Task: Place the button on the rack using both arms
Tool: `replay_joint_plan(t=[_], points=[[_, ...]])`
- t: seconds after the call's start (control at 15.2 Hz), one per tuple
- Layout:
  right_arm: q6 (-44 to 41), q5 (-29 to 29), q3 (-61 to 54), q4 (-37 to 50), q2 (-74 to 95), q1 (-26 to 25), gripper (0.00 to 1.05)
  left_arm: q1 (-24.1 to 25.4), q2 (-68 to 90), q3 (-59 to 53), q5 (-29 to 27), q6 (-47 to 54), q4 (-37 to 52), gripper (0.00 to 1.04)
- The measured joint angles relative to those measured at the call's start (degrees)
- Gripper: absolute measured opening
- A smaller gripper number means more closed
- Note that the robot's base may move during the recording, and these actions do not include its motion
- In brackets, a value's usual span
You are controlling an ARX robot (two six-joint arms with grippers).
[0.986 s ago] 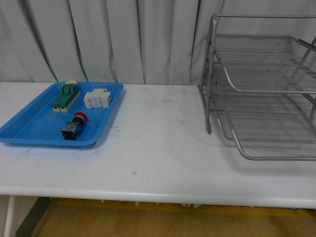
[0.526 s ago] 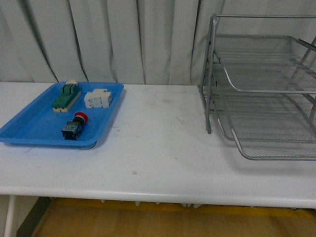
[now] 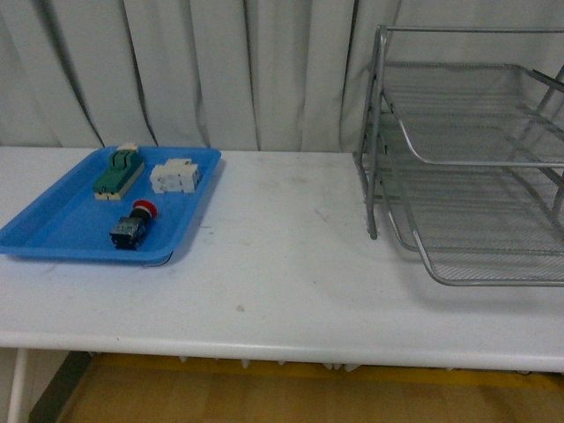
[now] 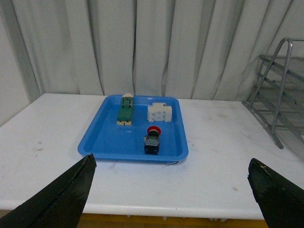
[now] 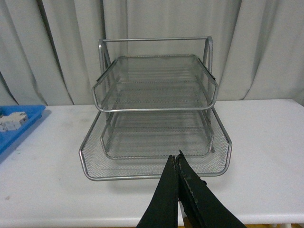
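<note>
The button (image 3: 132, 225), red-capped on a dark body, lies in the blue tray (image 3: 53, 231) at the table's left; it also shows in the left wrist view (image 4: 152, 139). The silver rack (image 3: 467, 167) stands at the right, its lowest mesh tray pulled forward. Neither arm appears in the front view. My left gripper (image 4: 171, 190) is open, its black fingertips (image 4: 71, 187) spread wide well short of the tray. My right gripper (image 5: 176, 159) is shut with nothing in it, pointing at the rack's (image 5: 154, 114) lowest tray rim.
A green-and-beige connector block (image 3: 118, 173) and a white terminal block (image 3: 174, 176) share the blue tray. Grey curtains hang behind the white table (image 3: 282, 264). The table's front edge runs close below the tray and rack.
</note>
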Motion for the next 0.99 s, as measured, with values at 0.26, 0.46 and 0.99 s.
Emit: replay_joint_plan(t=[0.26, 0.46, 0.99], points=[[0.0, 0.0, 0.0, -4.0, -4.0, 0.0, 0.02, 0.0, 0.0, 0.0, 0.0, 0.0, 0.0, 0.98], [0.0, 0.0, 0.0, -5.9, -5.8, 0.0, 0.02, 0.0, 0.0, 0.0, 0.0, 0.0, 0.0, 0.98], [0.0, 0.2, 0.0, -16.7, -15.7, 0.0, 0.02, 0.0, 0.0, 0.0, 0.0, 0.0, 0.0, 0.98]])
